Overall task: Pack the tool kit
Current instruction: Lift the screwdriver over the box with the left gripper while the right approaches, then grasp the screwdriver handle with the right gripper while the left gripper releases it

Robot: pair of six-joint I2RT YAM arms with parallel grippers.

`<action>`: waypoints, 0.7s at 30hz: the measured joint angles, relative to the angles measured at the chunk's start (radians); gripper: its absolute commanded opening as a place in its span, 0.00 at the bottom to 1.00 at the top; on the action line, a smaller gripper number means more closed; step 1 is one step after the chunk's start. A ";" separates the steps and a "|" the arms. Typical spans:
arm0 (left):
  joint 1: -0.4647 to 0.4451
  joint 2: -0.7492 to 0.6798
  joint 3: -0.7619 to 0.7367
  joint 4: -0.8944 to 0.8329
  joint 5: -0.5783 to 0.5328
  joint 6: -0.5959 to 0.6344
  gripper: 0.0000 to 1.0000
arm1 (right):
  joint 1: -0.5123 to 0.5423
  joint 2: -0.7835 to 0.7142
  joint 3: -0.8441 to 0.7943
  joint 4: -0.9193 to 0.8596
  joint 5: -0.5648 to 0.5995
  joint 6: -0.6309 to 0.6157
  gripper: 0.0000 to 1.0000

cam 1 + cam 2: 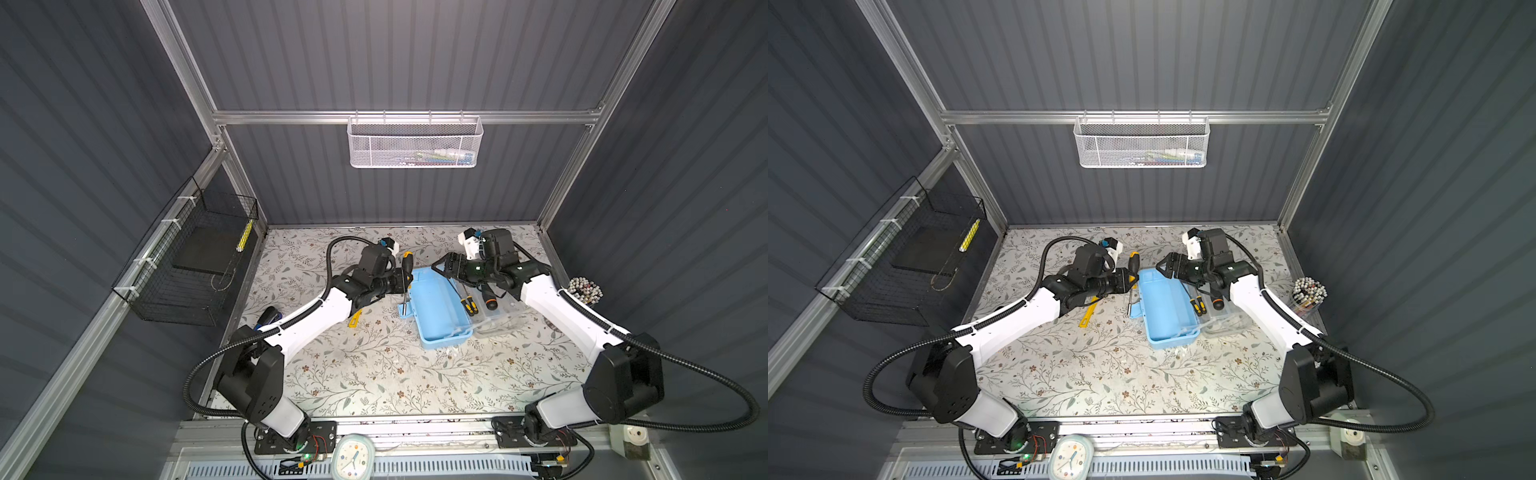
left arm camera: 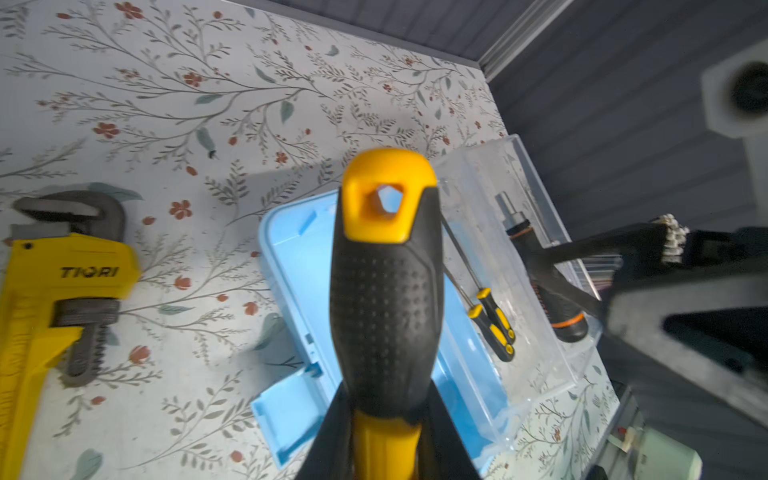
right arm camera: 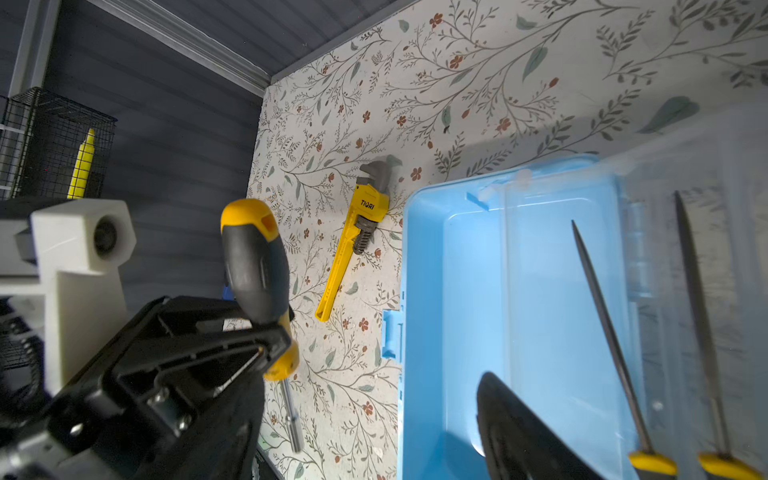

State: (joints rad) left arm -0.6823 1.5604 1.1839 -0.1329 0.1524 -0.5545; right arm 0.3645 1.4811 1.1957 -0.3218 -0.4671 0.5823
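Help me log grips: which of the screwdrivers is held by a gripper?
The large yellow-and-black screwdriver, clamped in the left gripper beside the blue case. The two small yellow-black screwdrivers and the orange-ringed driver lie loose on the clear lid.

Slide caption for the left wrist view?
Left pincer clamps a yellow-black screwdriver by the open blue case, pipe wrench lying nearby.
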 measured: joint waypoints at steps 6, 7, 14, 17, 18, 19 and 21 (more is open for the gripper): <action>-0.049 0.017 0.012 0.041 0.043 -0.021 0.00 | 0.028 0.032 0.034 0.031 -0.006 0.018 0.80; -0.054 0.021 0.013 0.048 0.048 -0.024 0.00 | 0.032 0.034 0.036 0.037 -0.007 0.020 0.80; -0.062 0.048 0.027 0.068 0.083 -0.043 0.00 | 0.042 0.035 0.036 0.066 -0.023 0.036 0.73; -0.063 0.048 0.027 0.079 0.085 -0.045 0.00 | 0.042 0.035 0.036 0.072 -0.031 0.046 0.65; -0.064 0.049 0.027 0.082 0.085 -0.046 0.00 | 0.042 0.036 0.037 0.073 -0.034 0.048 0.62; -0.064 0.050 0.031 0.082 0.087 -0.047 0.00 | 0.043 0.037 0.037 0.075 -0.037 0.049 0.60; -0.065 0.060 0.043 0.087 0.093 -0.050 0.00 | 0.044 0.046 0.041 0.076 -0.042 0.050 0.58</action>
State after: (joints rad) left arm -0.7475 1.6207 1.2270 -0.0463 0.2451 -0.6044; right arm 0.4088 1.5272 1.2369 -0.2462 -0.5091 0.6323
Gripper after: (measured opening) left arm 0.234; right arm 0.594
